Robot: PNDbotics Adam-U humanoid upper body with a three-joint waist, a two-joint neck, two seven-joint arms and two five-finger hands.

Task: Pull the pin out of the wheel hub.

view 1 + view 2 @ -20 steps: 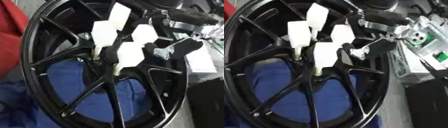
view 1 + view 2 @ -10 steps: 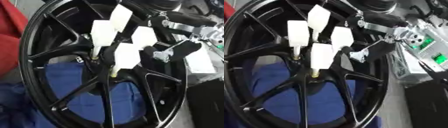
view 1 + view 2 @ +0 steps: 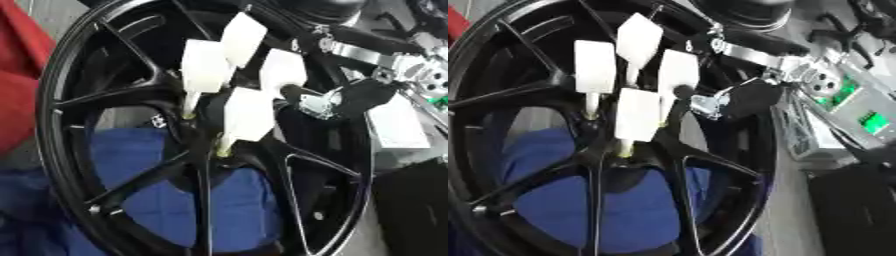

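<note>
Blue cloth (image 3: 175,200) is lying behind the black spoked wheel hub (image 3: 206,135) — we are seeing four white-flagged pins (image 3: 248,112) still seated; right hand (image 3: 741,97), frame centre-right, grip unclear.

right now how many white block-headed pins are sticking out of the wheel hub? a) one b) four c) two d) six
b: four white pins stand clustered at the hub of the black wheel, each on a thin stem, with the robot's right hand reaching in beside them from the right.
</note>
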